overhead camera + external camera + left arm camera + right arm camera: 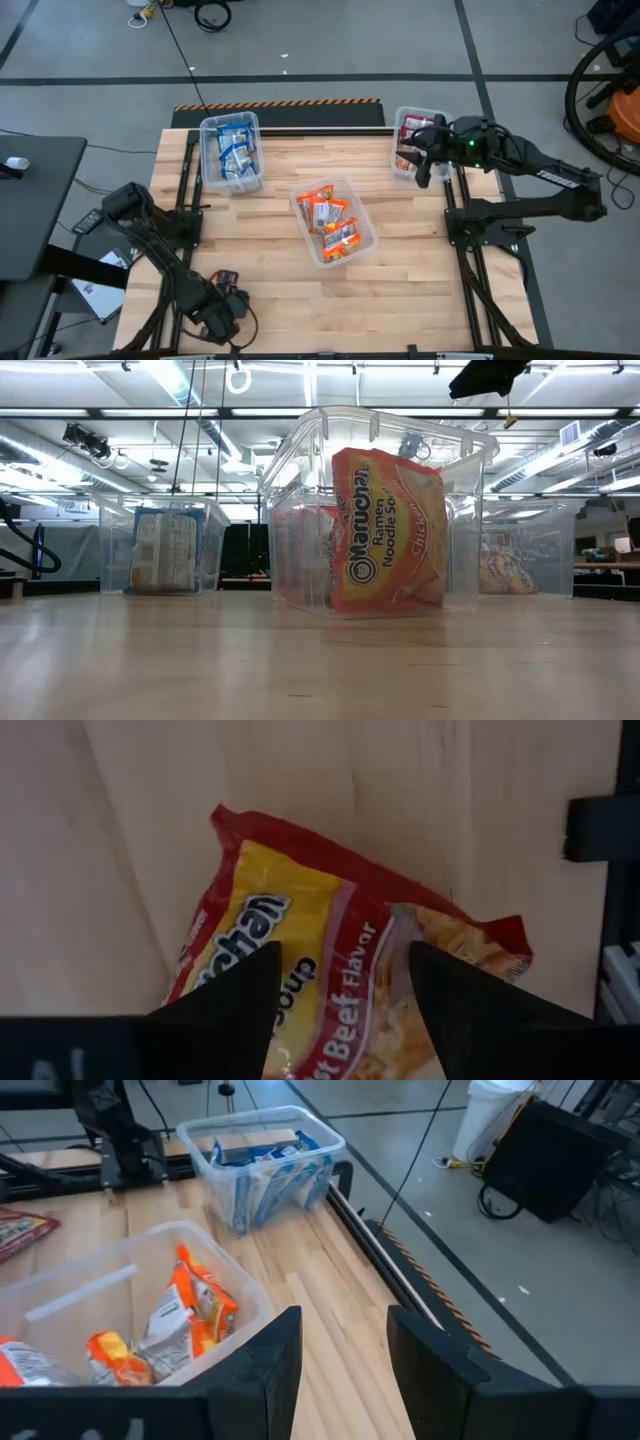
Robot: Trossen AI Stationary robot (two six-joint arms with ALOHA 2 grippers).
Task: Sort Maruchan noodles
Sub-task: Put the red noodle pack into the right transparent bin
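almost done: blue, orange, red packets sit in bins. left hand [340, 1010], fingers apart, over the last red packet [340, 960]; right hand [340, 1370] apart too.

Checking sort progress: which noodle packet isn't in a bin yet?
The dark red beef-flavor packet, lying flat on the wooden table under the open left gripper. Every other visible packet sits inside a clear plastic bin.

High view looks straight down; low view sits level at tabletop; both share the orange-packet bin [334, 224].
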